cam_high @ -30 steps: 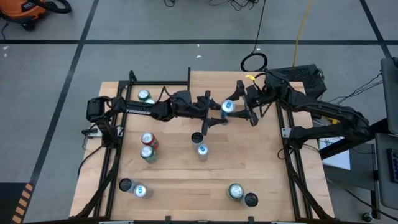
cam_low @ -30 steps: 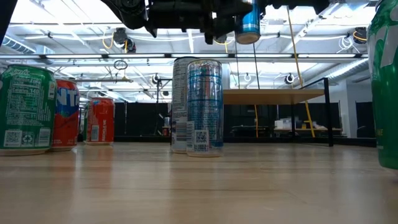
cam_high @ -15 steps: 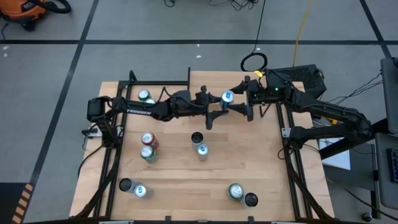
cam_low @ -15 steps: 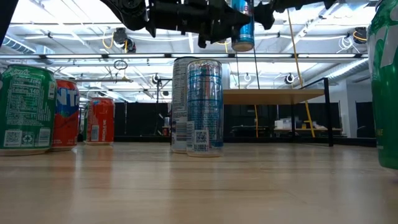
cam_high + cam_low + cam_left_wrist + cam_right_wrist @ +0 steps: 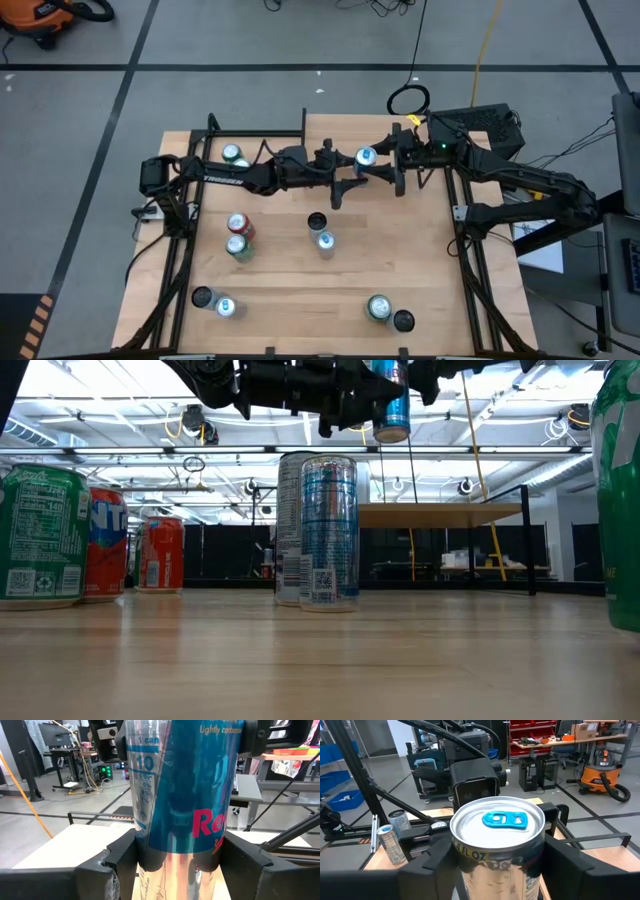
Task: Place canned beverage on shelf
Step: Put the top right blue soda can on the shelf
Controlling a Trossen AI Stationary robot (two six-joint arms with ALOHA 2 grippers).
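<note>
A slim blue-and-silver beverage can [image 5: 366,157] stands upright in the air over the table's far middle, high above the table in the low view [image 5: 390,405]. My left gripper [image 5: 352,178] reaches it from the left and my right gripper [image 5: 386,165] from the right, and both are shut on it. The shelf [image 5: 440,515], a light wood plank on thin black legs, stands at the table's far right [image 5: 335,128], beyond the can. My left gripper pinches the can's lower body [image 5: 150,845] between its two fingers, above the silver bottom. The fingers lie level and come from the table's left. The can is upright and lifted clear of the table. My right gripper pinches the can's upper part just under the rim [image 5: 465,855], one finger on each side. Its fingers lie level and come from the table's right, above the left gripper's hold. The can's lid with its blue tab [image 5: 504,820] faces up.
Several other cans stand on the table: a red [image 5: 238,225] and a green one [image 5: 238,247] at the left, a dark one [image 5: 317,220] and a slim blue one [image 5: 325,241] in the middle, and more near the front edge [image 5: 378,307]. A black frame [image 5: 255,133] stands at the far left.
My right gripper has swung round to face the can squarely, and its fingers now lie against the can's upper part. The can has shifted a little toward the table's far edge and stands straighter. My left gripper has kept its hold.
</note>
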